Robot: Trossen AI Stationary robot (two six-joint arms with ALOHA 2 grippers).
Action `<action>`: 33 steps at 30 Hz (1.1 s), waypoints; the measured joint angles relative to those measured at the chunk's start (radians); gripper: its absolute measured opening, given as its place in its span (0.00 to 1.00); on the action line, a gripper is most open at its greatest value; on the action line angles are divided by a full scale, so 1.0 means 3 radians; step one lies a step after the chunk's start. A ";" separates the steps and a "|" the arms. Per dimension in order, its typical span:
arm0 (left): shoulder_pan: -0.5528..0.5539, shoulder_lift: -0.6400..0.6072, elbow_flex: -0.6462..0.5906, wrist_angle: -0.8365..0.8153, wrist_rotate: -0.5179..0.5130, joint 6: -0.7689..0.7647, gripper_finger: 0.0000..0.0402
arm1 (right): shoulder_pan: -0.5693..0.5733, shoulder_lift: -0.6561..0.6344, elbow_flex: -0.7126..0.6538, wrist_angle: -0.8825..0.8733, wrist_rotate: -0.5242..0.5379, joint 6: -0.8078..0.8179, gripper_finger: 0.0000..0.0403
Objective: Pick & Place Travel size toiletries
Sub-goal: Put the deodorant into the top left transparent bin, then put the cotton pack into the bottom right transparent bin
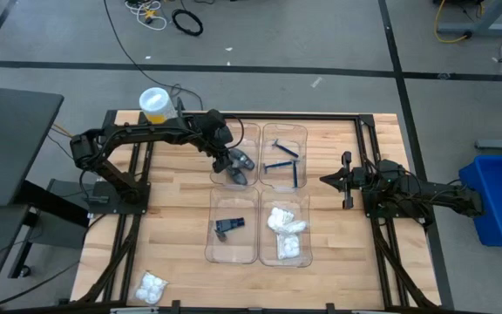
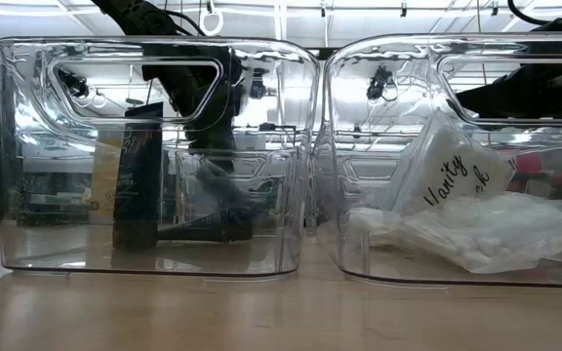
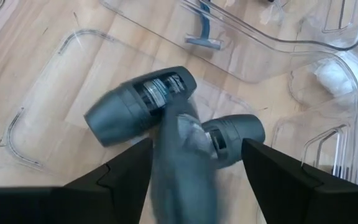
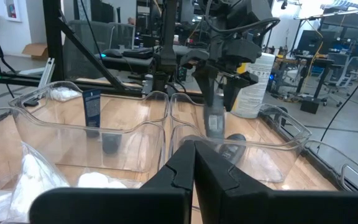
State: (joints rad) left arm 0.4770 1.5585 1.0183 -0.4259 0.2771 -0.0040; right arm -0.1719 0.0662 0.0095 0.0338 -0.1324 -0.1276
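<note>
Toiletries are being sorted by kind into four clear trays grouped at the middle of the table. The left gripper hangs over the far-left tray, where two dark grey oval tubes already lie apart on the floor. Its fingers stand apart, and between them a third grey tube shows blurred and upright. I judge it is dropping free, though whether the pads are fully clear of it I cannot tell. Letting go low over the tray makes sense: the walls should keep a rolling tube in.

The far-right tray holds the thin blue razors, lying flat at different angles. The near-right tray holds the white crinkly packets, heaped together; one in the low view reads "Vanity". The near-left tray holds a small dark piece, and in the low view a dark packet stands upright near the tray's middle.

One more white packet lies outside the trays near the table's front-left corner, so the job looks mostly done with at least that item left. A yellow-and-white cylinder stands at the far-left corner, clear of the work.

The right gripper waits with fingers pressed together, holding nothing, just beside the trays toward the right edge.
</note>
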 joint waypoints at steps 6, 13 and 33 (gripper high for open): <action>-0.0001 -0.0001 0.0000 -0.0001 0.0001 -0.0059 0.64 | 0.0001 -0.0001 -0.0001 -0.0001 0.0000 0.0000 0.03; -0.0001 -0.0025 0.0000 -0.0031 0.0008 -0.0126 0.64 | 0.0001 0.0000 0.0001 0.0000 -0.0001 0.0000 0.03; -0.0352 -0.0670 0.0003 -0.0214 -0.0187 -0.0230 0.64 | 0.0001 0.0000 0.0000 -0.0001 -0.0001 0.0000 0.03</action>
State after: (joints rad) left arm 0.3714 1.3575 1.0191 -0.4902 0.2210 -0.0731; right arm -0.1716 0.0662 0.0094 0.0335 -0.1326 -0.1276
